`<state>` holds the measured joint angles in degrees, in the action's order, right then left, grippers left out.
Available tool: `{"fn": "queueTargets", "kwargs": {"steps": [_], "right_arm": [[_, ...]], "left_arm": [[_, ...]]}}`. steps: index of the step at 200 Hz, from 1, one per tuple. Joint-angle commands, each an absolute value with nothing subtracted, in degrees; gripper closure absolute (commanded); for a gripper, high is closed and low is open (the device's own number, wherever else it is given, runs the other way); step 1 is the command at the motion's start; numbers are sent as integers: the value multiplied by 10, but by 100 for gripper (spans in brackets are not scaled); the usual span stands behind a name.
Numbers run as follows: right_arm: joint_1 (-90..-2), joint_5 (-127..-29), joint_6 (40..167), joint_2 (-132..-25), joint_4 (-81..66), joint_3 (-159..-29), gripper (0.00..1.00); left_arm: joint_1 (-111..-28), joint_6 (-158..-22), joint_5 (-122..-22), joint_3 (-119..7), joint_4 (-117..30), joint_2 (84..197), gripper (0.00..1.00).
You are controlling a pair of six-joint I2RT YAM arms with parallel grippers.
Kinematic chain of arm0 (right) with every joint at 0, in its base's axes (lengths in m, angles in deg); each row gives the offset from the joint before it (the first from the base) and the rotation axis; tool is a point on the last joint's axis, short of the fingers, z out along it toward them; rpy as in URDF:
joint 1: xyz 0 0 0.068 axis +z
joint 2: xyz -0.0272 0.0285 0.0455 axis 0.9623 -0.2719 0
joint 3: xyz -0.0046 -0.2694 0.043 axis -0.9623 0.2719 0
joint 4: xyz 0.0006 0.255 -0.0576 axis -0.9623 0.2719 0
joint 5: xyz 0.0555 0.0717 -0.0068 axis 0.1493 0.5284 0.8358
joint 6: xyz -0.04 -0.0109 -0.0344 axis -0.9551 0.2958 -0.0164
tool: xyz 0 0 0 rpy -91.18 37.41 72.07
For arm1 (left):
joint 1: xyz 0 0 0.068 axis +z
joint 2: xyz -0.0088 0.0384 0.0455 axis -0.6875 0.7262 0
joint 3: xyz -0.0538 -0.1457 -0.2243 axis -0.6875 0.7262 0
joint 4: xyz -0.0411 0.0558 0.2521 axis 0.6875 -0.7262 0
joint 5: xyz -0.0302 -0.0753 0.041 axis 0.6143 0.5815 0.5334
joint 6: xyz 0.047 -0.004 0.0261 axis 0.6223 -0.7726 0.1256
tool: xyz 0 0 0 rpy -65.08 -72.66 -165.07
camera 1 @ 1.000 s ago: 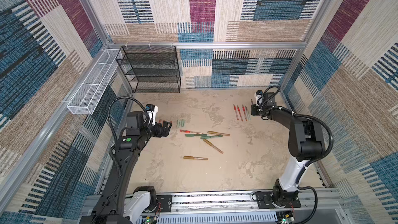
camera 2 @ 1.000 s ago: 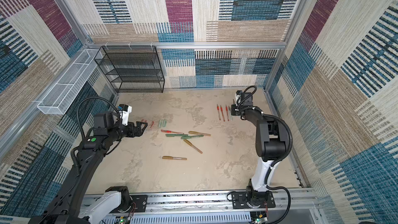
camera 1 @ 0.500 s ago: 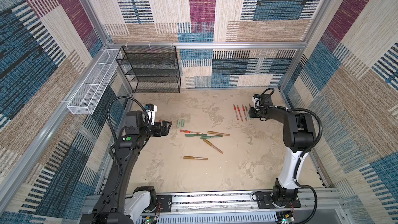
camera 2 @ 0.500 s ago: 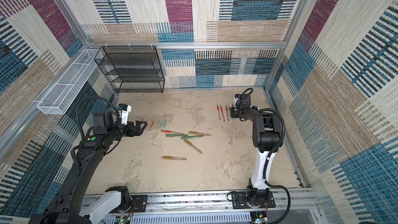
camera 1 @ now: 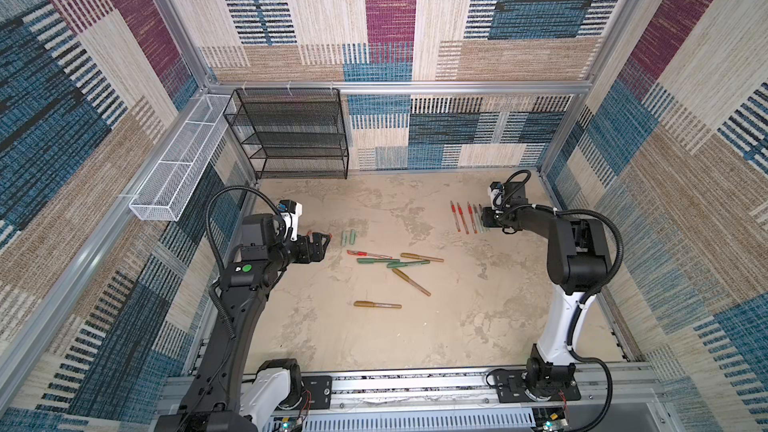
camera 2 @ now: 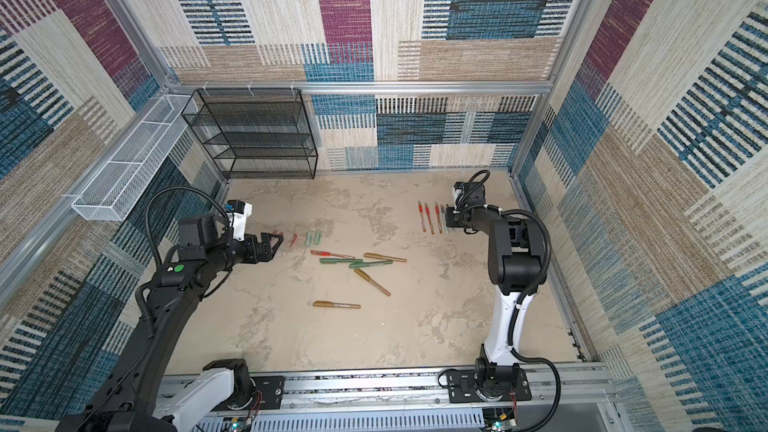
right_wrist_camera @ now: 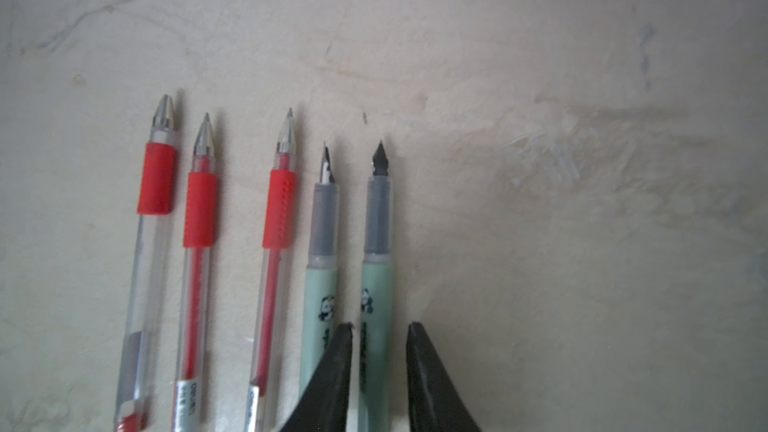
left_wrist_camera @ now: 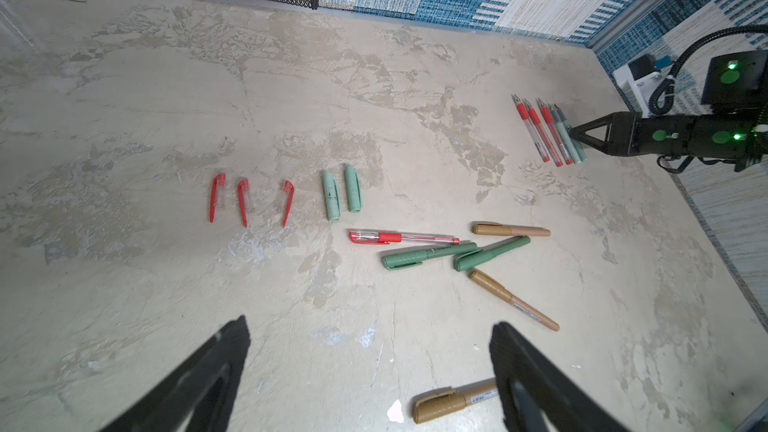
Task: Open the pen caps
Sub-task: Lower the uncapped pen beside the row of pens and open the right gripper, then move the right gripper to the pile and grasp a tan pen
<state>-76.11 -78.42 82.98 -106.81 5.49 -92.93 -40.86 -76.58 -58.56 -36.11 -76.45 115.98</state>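
Three loose red pen caps [left_wrist_camera: 244,201] and two pale mint pen caps [left_wrist_camera: 331,195] lie in a row on the table. My left gripper [left_wrist_camera: 370,324] hovers open and empty near them [camera 1: 322,243]. Nearby lie capped pens: a red one [left_wrist_camera: 403,238], two green [left_wrist_camera: 428,255] and gold ones [left_wrist_camera: 513,299]. At the far right, uncapped red barrels [right_wrist_camera: 199,209] and two mint barrels lie side by side. My right gripper [right_wrist_camera: 380,326] straddles the outer mint barrel [right_wrist_camera: 376,280], open, with a narrow gap on each side [camera 1: 484,218].
A black mesh shelf [camera 1: 291,135] stands at the back left against the wall. A white wire basket [camera 1: 178,168] hangs on the left wall. The right arm's elbow [camera 1: 577,255] stands close to the right wall.
The right gripper has shifted slightly forward along the row and its jaws have parted from the mint barrel. The left arm has not moved.
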Motion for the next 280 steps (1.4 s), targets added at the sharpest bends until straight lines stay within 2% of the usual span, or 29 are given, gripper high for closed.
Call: {"fn": "queueTargets", "kwargs": {"steps": [1, 47, 87, 157, 218, 280], "right_arm": [[-761, -784, 832, -1051, 55, -932, 72], [-759, -756, 849, -979, 56, -910, 70], [-747, -722, 867, -867, 32, -824, 68], [-649, -696, 907, -740, 54, -715, 58], [-550, -689, 946, -715, 60, -662, 56], [-447, -714, 948, -757, 93, -667, 57]], "left_arm": [[-406, -768, -581, -363, -757, 1158, 6], [-404, -770, -579, -363, -757, 1157, 6], [-403, -774, -575, -359, -748, 1156, 6], [-403, -777, -576, -364, -754, 1167, 6], [-402, -778, -579, -364, -749, 1166, 6], [-402, -781, -574, -361, -745, 1172, 6]]}}
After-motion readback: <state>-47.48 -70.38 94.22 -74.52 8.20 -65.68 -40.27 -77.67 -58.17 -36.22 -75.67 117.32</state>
